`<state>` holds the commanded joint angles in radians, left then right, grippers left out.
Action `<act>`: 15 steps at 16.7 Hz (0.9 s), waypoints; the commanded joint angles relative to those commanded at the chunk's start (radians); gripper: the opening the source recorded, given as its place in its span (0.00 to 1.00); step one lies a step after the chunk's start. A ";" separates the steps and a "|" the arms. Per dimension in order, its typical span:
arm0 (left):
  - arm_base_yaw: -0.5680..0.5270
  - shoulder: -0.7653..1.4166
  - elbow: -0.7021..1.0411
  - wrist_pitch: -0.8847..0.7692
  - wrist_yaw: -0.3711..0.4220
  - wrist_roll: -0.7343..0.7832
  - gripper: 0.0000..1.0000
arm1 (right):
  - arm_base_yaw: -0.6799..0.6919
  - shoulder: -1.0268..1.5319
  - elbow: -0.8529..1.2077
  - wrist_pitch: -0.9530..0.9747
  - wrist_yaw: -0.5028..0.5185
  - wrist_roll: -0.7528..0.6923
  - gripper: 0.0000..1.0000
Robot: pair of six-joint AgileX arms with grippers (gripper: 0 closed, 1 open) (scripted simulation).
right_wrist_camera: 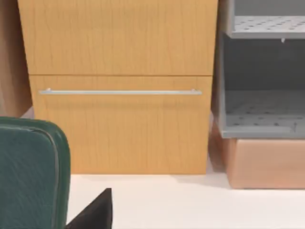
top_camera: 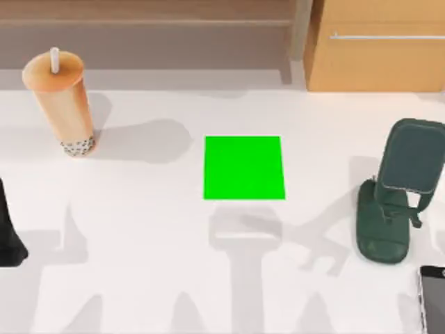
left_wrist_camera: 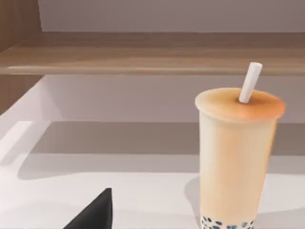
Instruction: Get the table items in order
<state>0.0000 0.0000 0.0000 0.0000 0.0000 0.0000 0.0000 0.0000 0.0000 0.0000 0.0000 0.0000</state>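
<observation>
Cup (top_camera: 61, 104) upright far left | mat (top_camera: 244, 168) centre | smartphone (top_camera: 434, 299) right edge | gripper states: cannot tell

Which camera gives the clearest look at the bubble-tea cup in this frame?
The left wrist view: the bubble-tea cup stands close and side-on, showing straw, lid and the pearls at its base. The top view shows the whole cup smaller, at the table's far left. The right wrist view faces the wooden cabinet instead.

The phone (top_camera: 434, 299) is cut off by the top view's lower right corner. A dark shape (top_camera: 10, 233) at its left edge is too cropped to identify. The cup's (left_wrist_camera: 237, 160) base runs off the left wrist view.
</observation>
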 joint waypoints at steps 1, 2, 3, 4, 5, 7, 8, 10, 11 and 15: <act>0.000 0.000 0.000 0.000 0.000 0.000 1.00 | 0.000 0.000 0.000 0.000 0.000 0.000 1.00; 0.000 0.000 0.000 0.000 0.000 0.000 1.00 | 0.000 0.001 0.001 -0.001 0.000 0.000 1.00; 0.000 0.000 0.000 0.000 0.000 0.000 1.00 | -0.004 0.012 0.010 -0.010 0.000 0.003 1.00; 0.000 0.000 0.000 0.000 0.000 0.000 1.00 | -0.010 0.033 0.028 -0.030 0.000 0.007 1.00; 0.000 0.000 0.000 0.000 0.000 0.000 1.00 | -0.020 0.065 0.054 -0.058 0.001 0.014 1.00; 0.000 0.000 0.000 0.000 0.000 0.000 1.00 | -0.046 0.160 0.127 -0.137 0.001 0.032 1.00; 0.000 0.000 0.000 0.000 0.000 0.000 1.00 | -0.062 0.222 0.171 -0.186 0.002 0.042 1.00; 0.000 0.000 0.000 0.000 0.000 0.000 1.00 | -0.097 0.377 0.271 -0.298 0.001 0.067 1.00; 0.000 0.000 0.000 0.000 0.000 0.000 1.00 | -0.116 0.469 0.325 -0.357 0.001 0.080 1.00; 0.000 0.000 0.000 0.000 0.000 0.000 1.00 | -0.194 0.829 0.551 -0.603 0.000 0.133 1.00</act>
<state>0.0000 0.0000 0.0000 0.0000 0.0000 0.0000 -0.1943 0.8291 0.5508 -0.6030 -0.0003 0.1331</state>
